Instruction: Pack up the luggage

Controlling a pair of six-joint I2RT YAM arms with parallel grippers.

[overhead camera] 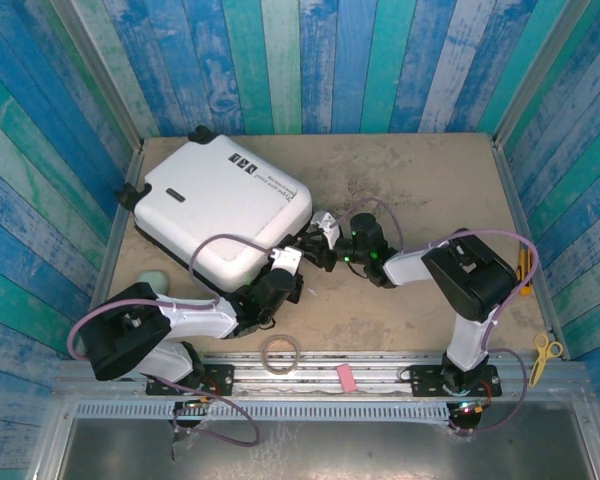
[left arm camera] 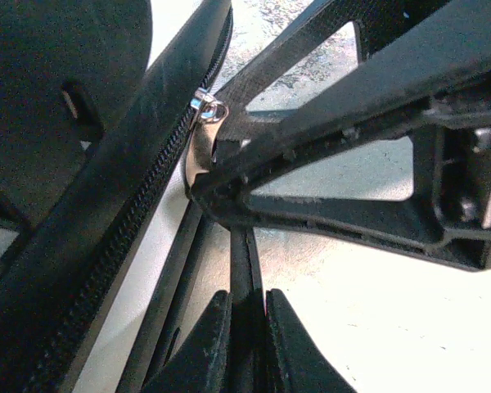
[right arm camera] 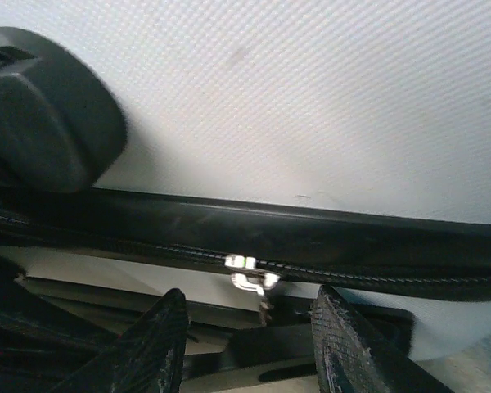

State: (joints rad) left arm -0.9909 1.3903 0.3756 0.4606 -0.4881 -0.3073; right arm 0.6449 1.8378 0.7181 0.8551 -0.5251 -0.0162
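Two grippers meet at the near right corner of the luggage point(overhead camera: 215, 205). The left gripper point(left arm camera: 247, 296) is clenched on a thin black strip point(left arm camera: 244, 262) that runs up toward the silver slider point(left arm camera: 204, 103) on the zipper band point(left arm camera: 106, 246). The right gripper point(right arm camera: 250, 293) is released, with its fingers on either side of the slider's hanging pull and not touching it. One of those fingers point(left arm camera: 409, 82) crosses in front of the strip, so I cannot tell whether strip and slider join. A black handle sits along the band. The closed luggage lies slantwise at the worktop's point(overhead camera: 420, 180) far left corner. A teal object point(overhead camera: 152, 278) sits at the left edge, a tape ring point(overhead camera: 280, 352) by the near edge, and yellow scissors point(overhead camera: 547, 350) past the right edge.
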